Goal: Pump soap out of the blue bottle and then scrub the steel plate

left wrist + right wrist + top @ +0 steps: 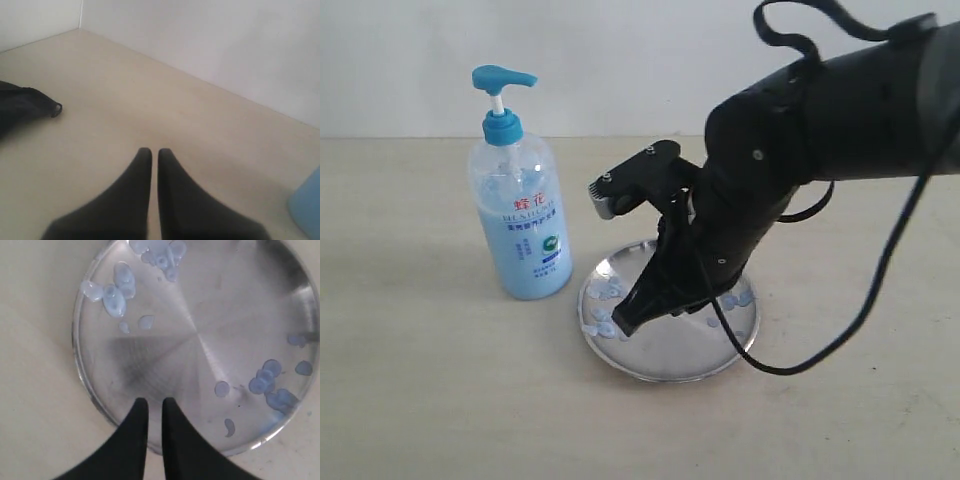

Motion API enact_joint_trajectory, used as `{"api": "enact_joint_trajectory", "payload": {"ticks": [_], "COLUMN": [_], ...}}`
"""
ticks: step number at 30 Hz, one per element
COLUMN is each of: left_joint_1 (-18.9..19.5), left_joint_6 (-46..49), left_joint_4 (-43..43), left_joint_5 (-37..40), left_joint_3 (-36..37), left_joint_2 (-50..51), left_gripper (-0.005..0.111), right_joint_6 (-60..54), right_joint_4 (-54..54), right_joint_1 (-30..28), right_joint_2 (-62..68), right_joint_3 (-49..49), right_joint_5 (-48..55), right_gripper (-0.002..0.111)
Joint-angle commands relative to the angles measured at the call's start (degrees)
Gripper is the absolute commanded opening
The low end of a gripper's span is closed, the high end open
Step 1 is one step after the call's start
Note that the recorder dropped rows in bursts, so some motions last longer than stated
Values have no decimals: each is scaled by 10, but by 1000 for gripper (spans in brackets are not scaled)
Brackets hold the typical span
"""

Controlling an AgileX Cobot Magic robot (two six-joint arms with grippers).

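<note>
The blue bottle (525, 225) stands upright on the table, just left of the steel plate (670, 355). Pale soap (605, 300) lies in blobs on the plate's left part. My right gripper (623, 328) points down over the plate, shut with nothing between its fingers. In the right wrist view its tips (155, 401) hang just inside the rim of the steel plate (200, 335), with soap (114, 299) in clusters on two sides. My left gripper (151, 151) is shut over bare table, with a blue edge of the bottle (306, 210) off to one side.
The beige table (420, 400) runs to a white wall (620, 60) behind. A black cable (880, 290) loops from the right arm down beside the plate. A dark object (22, 106) lies on the table in the left wrist view.
</note>
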Motion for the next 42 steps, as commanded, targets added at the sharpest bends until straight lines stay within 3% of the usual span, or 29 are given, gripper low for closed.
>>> {"api": "enact_joint_trajectory", "payload": {"ticks": [1,5,9,11,14,16,17,19,21,24,27,30,31,33,38,40,42], "left_joint_1": [0,0,0,0,0,0,0,0,0,0,0,0,0,0,0,0,0], "left_joint_6": [-9,-9,-9,-9,-9,-9,-9,-9,-9,-9,-9,-9,-9,-9,-9,-9,-9], "left_joint_4": [-9,-9,-9,-9,-9,-9,-7,-7,-7,-7,-7,-7,-7,-7,-7,-7,-7], "left_joint_5": [3,3,3,3,3,3,3,3,3,3,3,3,3,3,3,3,3], "left_joint_3": [2,2,2,2,2,2,2,2,2,2,2,2,2,2,2,2,2], "left_joint_2": [-3,-3,-3,-3,-3,-3,-3,-3,-3,-3,-3,-3,-3,-3,-3,-3,-3], "left_gripper": [4,4,4,4,4,4,4,4,4,4,4,4,4,4,4,4,4], "right_joint_6": [-23,-8,-65,-102,-95,-18,27,65,20,-103,-124,-8,73,117,-108,-156,-130], "right_joint_4": [-32,1,76,50,-76,-142,-138,-84,-15,-19,-128,-192,-175,-105,-70,-119,-197], "right_joint_1": [-2,-20,-24,-24,-34,-45,-50,-51,-51,-53,-53,-53,-53,-45,-33,-41,-51], "right_joint_2": [58,138,168,166,162,169,173,175,170,162,161,166,168,170,156,151,151], "right_joint_3": [-64,-156,-231,-242,-243,-243,-243,-245,-245,-243,-241,-241,-241,-241,-241,-235,-233], "right_joint_5": [-4,33,218,312,282,150,83,42,114,316,316,137,51,12,316,316,283], "right_gripper": [0,0,0,0,0,0,0,0,0,0,0,0,0,0,0,0,0]}}
